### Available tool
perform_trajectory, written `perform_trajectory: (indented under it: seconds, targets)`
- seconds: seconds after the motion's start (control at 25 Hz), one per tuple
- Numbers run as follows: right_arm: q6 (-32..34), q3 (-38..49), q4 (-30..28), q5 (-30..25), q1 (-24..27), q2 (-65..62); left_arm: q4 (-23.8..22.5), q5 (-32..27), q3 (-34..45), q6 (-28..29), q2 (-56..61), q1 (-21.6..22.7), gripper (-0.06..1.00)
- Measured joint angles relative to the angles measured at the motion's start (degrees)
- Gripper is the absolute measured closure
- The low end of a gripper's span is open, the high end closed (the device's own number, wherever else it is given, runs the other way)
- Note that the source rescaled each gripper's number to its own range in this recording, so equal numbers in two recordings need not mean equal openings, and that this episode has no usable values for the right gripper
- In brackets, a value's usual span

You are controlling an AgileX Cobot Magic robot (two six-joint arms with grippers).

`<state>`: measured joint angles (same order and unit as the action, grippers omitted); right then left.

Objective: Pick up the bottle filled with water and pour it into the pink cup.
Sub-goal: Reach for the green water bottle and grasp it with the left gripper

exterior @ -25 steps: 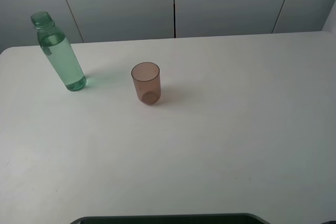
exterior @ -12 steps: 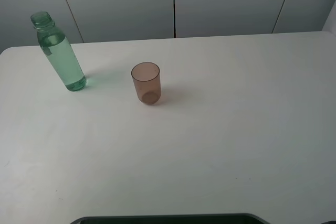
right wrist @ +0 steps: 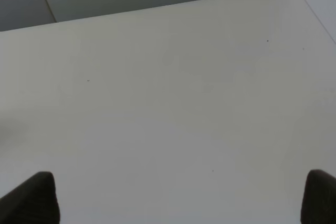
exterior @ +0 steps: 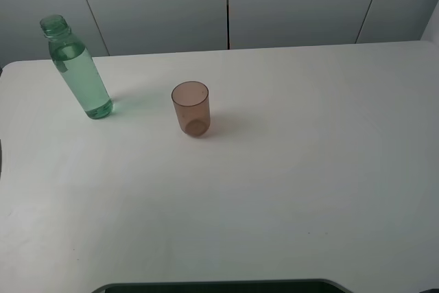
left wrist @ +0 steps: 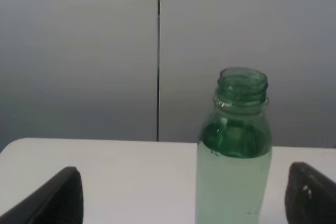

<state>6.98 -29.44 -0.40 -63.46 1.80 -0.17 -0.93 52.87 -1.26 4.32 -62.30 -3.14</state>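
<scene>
Green-tinted plastic, the bottle (left wrist: pixel 233 166) stands upright and uncapped just ahead of your left gripper (left wrist: pixel 184 174). It sits within the span of the widely spread jaws, nearer one finger than the other and touched by neither, and it is filled to the shoulder. Your right gripper (right wrist: pixel 179 179) has its jaws spread wide too, with bare white table (right wrist: pixel 168 103) between and ahead of them. The pink cup (exterior: pixel 190 108) stands upright near the bottle, apart from it, outside both pairs of jaws.

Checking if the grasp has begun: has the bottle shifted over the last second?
No. The bottle keeps the same place against the table's back edge and the same gap to the pink cup.
</scene>
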Motion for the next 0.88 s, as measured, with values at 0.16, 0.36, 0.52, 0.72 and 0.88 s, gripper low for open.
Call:
perform_trajectory:
  seconds: [0.16, 0.36, 0.52, 0.72, 0.88]
  targets:
    - [0.0, 0.0, 0.0, 0.0, 0.0, 0.0, 0.0, 8.4, -0.1, -0.1, -10.5, 0.0, 0.0]
    - [0.0, 0.0, 0.0, 0.0, 0.0, 0.0, -2.1, 12.4, -4.3, -2.2, -21.4, 0.0, 0.0]
    - [0.0, 0.0, 0.0, 0.0, 0.0, 0.0, -4.0, 12.8, -8.6, -3.3, -27.6, 0.0, 0.0]
    - [0.0, 0.0, 0.0, 0.0, 0.0, 0.0, -5.2, 12.6, -12.8, -3.4, -32.2, 0.0, 0.0]
    - [0.0, 0.0, 0.0, 0.0, 0.0, 0.0, -7.1, 12.6, -16.4, -3.4, -35.6, 0.0, 0.0]
